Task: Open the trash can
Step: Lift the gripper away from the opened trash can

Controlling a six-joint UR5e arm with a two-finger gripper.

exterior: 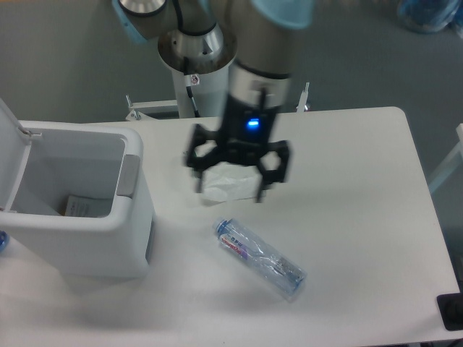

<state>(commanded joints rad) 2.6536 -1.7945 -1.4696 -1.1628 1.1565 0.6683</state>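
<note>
Nearest the camera, a clear plastic bottle (260, 251) lies on the table (362, 217). At the left edge the trash can (79, 217) stands with its lid (11, 155) raised, so opening looks done. Beyond, the gripper (230, 186), fingers spread and seemingly empty, hovers over a crumpled bag (226, 184); retreat remains.

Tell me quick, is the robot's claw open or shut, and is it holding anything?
Gripper: open, fingers spread wide, holding nothing, hanging above the crumpled plastic bag.
</note>
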